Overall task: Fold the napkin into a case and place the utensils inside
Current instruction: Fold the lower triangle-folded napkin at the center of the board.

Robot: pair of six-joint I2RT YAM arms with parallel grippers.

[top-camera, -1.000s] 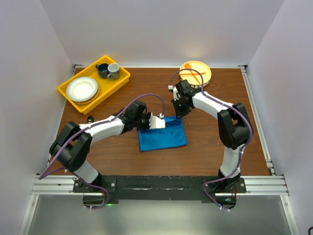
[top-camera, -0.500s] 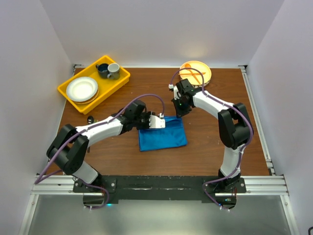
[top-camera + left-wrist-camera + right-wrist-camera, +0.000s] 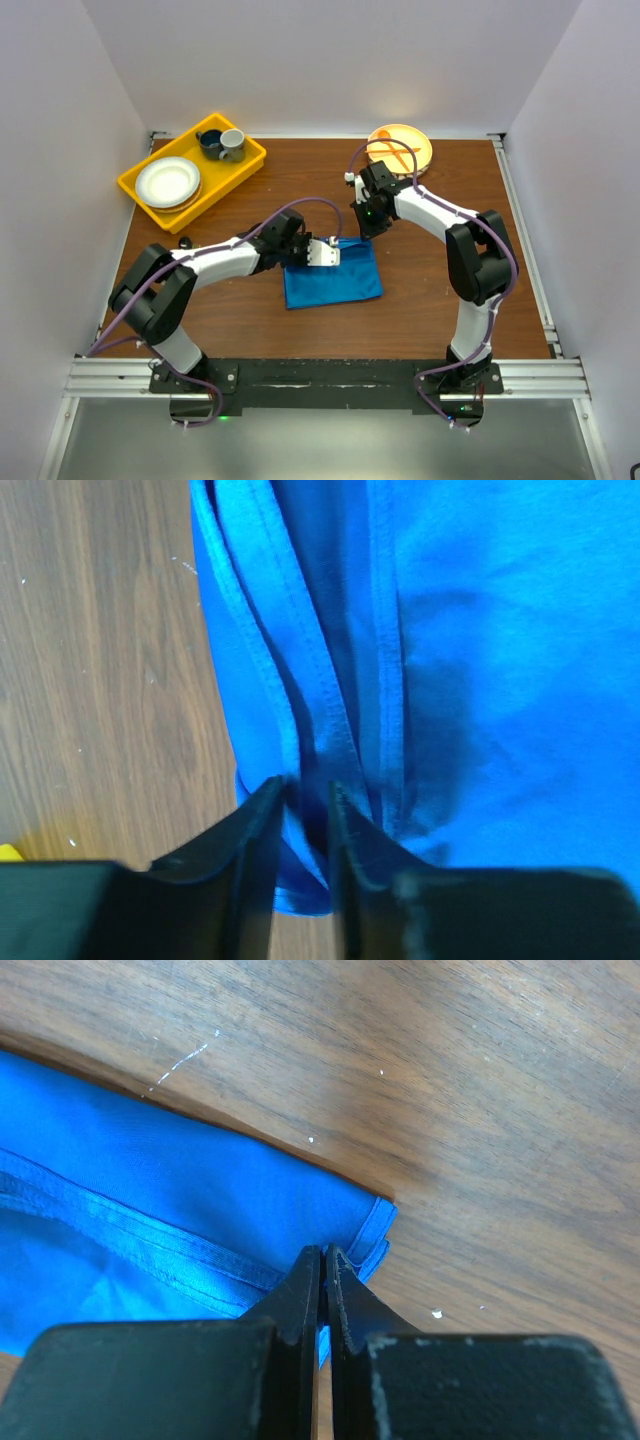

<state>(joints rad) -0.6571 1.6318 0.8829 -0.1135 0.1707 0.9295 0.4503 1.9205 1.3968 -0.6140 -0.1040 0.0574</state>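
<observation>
Left gripper (image 3: 300, 798): black jaws a narrow slit apart, hemmed fold of the napkin (image 3: 500, 630) running into the slit; pinched or merely straddled, cannot tell. Right gripper (image 3: 323, 1255): jaws pressed flat together, tips down on the napkin's far right corner; nipped or only pinned, cannot tell.

Cloth bright blue, soft, matte, with stitched double hems. Several layers stacked and slightly offset along the left end, seen only from the left wrist. Right wrist alone: two-layer corner lying flat, pale scratches in the brown wood grain.

Top view only: whole outline, a folded rectangle mid-tabletop (image 3: 430, 310), long axis left to right, right end skewed slightly toward the far edge.

Yellow tray (image 3: 212, 172) with white plates (image 3: 167, 182) and cups (image 3: 222, 143) at the far left corner; pale yellow plate (image 3: 425, 150) at the far edge, right of centre.
</observation>
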